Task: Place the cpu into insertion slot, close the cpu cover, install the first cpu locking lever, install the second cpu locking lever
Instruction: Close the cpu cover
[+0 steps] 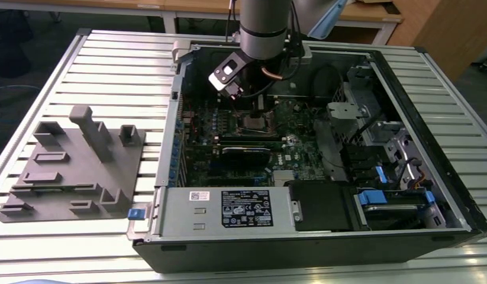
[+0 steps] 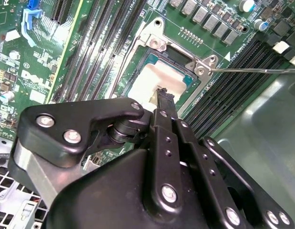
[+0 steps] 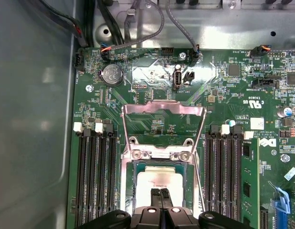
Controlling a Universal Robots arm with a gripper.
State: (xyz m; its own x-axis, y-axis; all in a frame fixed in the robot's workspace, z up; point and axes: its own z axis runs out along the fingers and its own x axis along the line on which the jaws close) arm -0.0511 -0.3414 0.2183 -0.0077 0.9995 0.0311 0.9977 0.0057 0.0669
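hiding part of the cpu in the insertion slot: end effector, fingers together, nothing visibly gripped

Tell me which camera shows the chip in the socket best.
The first wrist view: it looks straight down on the chip inside the socket, the gripper covering one edge. The second wrist view shows it at a slant, partly behind the gripper. In the exterior view it is too small to make out.
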